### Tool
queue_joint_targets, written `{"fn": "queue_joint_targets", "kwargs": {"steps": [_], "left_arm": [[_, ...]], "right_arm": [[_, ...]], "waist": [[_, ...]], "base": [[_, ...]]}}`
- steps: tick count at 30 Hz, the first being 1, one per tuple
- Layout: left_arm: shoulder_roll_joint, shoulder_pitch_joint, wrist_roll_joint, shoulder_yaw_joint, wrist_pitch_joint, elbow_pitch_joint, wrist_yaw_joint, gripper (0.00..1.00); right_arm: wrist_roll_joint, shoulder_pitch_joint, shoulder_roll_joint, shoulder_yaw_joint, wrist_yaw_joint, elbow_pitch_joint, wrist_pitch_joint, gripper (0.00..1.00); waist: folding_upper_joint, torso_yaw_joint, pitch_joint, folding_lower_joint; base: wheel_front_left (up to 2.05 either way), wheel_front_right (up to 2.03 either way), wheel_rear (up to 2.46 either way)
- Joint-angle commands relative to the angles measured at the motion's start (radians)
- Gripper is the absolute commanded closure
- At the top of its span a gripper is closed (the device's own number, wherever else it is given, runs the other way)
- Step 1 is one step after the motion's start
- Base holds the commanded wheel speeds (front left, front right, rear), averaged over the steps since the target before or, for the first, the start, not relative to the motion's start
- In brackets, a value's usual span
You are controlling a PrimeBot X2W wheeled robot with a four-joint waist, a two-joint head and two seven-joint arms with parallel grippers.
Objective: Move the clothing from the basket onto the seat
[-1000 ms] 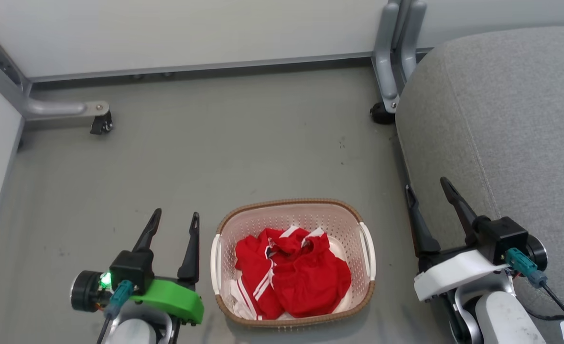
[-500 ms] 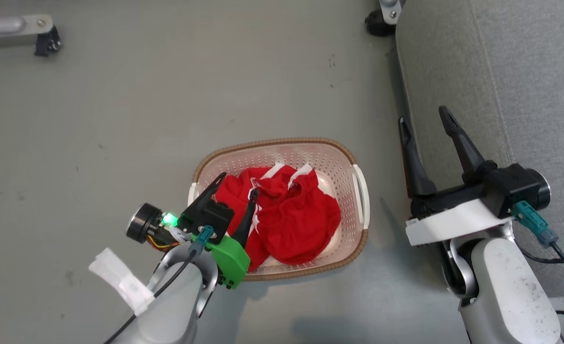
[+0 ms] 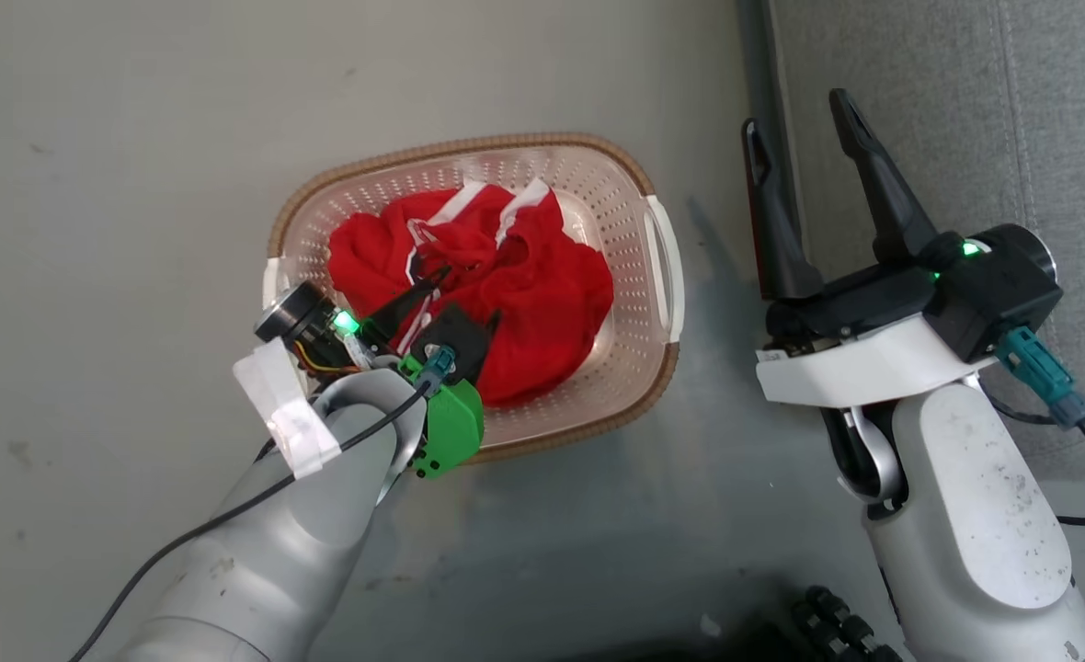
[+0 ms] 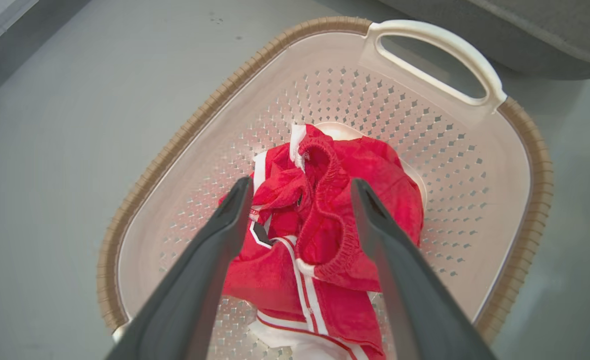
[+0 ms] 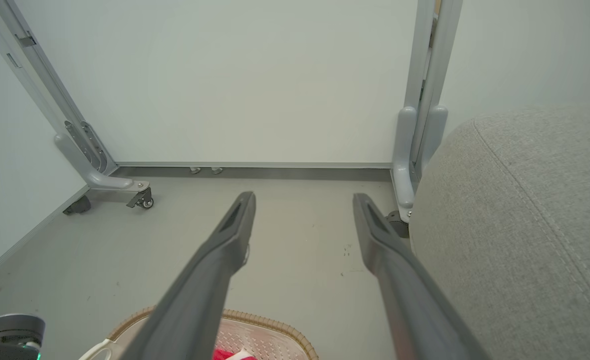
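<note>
Left wrist view: our left tool (image 4: 301,189) gapes wide above the clothing (image 4: 325,235). Soft and light, we judge; pinch the fold between its tips

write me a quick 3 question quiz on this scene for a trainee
1. True or false: the left end effector is shut on the clothing.
2. The seat lies to which side of the basket, by the robot's own sides? A left, B right.
3. Fill in: the basket's rim is ___ in colour.
Key: 1 false, it is open; 2 B; 3 brown.
</note>
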Motion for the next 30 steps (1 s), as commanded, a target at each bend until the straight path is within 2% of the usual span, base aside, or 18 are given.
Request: {"fn": "queue_joint_targets", "kwargs": {"steps": [1,8,12,23,24,25,30], "left_arm": [[0.008,-0.033,-0.010,-0.012,0.004,0.017,-0.004,0.00],[0.008,-0.106,-0.024,-0.072,0.045,0.105,-0.011,0.00],[0.008,-0.142,-0.028,-0.086,0.065,0.154,-0.001,0.00],[0.033,-0.239,-0.024,-0.103,0.170,0.262,0.018,0.00],[0.034,-0.243,-0.024,-0.105,0.176,0.264,0.018,0.55],[0.037,-0.246,-0.023,-0.108,0.179,0.267,0.017,1.00],[0.043,-0.256,-0.030,-0.119,0.169,0.276,0.013,1.00]], "right_arm": [[0.007,-0.024,-0.002,0.005,0.000,-0.006,-0.010,0.00],[0.023,-0.063,-0.002,0.029,0.000,-0.019,-0.017,0.00],[0.037,-0.078,-0.002,0.040,0.000,-0.029,-0.017,0.00],[0.081,-0.090,-0.002,0.062,0.000,-0.061,-0.018,0.00],[0.081,-0.091,-0.002,0.062,0.000,-0.062,-0.018,0.00],[0.083,-0.092,-0.002,0.063,0.000,-0.064,-0.018,0.00],[0.089,-0.094,-0.002,0.059,0.000,-0.062,-0.018,0.00]], "waist": [[0.0000,-0.075,0.143,-0.0001],[0.0000,-0.108,0.243,-0.0001],[0.0000,-0.123,0.285,-0.0001],[0.0000,-0.166,0.356,-0.0001],[0.0000,-0.169,0.358,-0.0001],[0.0000,-0.172,0.359,-0.0001],[0.0000,-0.173,0.354,-0.0001]], "base": [[0.00,0.00,0.00],[0.00,0.00,0.00],[0.00,0.00,0.00],[0.00,0.00,0.00],[0.00,0.00,0.00],[0.00,0.00,0.00],[0.00,0.00,0.00]]}}
